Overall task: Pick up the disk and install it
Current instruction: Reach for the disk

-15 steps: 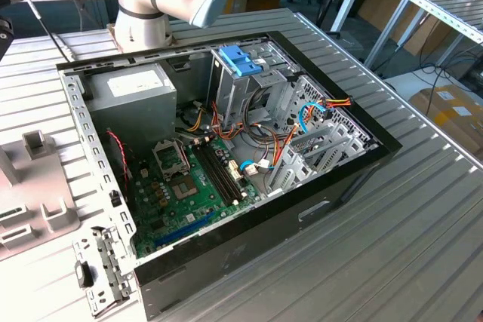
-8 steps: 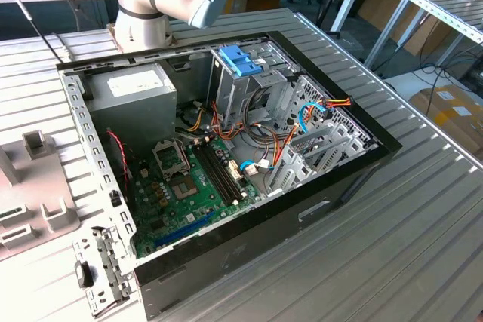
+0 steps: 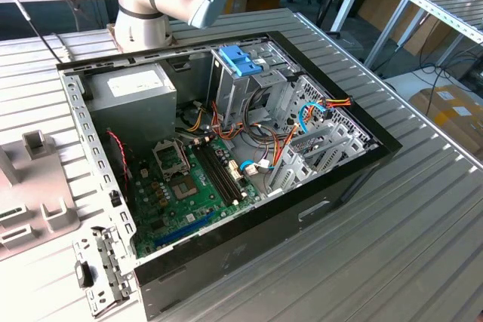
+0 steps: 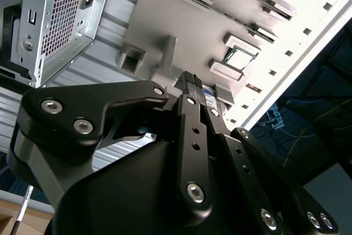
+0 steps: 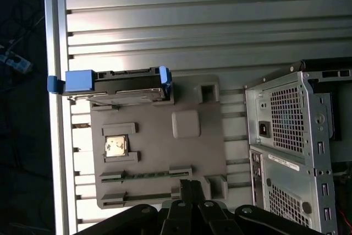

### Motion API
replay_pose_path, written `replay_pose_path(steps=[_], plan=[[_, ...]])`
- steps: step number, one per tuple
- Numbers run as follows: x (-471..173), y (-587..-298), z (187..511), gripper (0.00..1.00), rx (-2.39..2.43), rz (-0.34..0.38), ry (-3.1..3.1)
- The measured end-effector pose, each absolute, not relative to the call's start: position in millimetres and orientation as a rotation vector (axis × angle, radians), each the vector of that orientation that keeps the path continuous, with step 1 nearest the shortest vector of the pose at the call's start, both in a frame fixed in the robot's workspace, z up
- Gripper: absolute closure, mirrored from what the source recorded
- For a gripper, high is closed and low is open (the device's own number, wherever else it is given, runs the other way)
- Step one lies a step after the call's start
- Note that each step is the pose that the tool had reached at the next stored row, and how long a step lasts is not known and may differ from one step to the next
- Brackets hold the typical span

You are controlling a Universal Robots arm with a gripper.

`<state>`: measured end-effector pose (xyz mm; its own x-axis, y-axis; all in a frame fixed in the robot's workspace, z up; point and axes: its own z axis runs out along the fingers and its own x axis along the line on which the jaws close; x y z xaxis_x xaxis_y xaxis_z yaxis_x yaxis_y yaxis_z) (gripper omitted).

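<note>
The disk (image 5: 113,86), a dark drive with blue side rails, stands on its edge at one end of a grey fixture plate (image 5: 187,97) in the first wrist view. My gripper (image 5: 191,186) hovers over the opposite end of that plate, well apart from the disk, with its black fingers together and nothing between them. The second wrist view has the same closed gripper (image 4: 193,81) in front of the plate (image 4: 165,20). The open computer case (image 3: 355,179) lies on the table in the exterior view, a metal drive cage (image 3: 226,84) at its back.
The plate also carries a processor chip (image 5: 116,147), a memory stick (image 5: 148,174) and a hollow block (image 5: 206,91). The case's rear panel (image 5: 291,136) stands beside the plate. Inside the case are a grey power supply (image 3: 139,88), motherboard (image 3: 189,186), loose cables (image 3: 302,122) and a light-blue latch (image 3: 240,58).
</note>
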<state>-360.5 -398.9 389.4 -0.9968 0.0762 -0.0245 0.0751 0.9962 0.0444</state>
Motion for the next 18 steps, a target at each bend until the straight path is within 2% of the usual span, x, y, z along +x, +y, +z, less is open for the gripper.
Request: replay_pose_path(steps=[18], plan=[[-369.3,-392.4,387.9,0.89,0.118,0.067,3.113]])
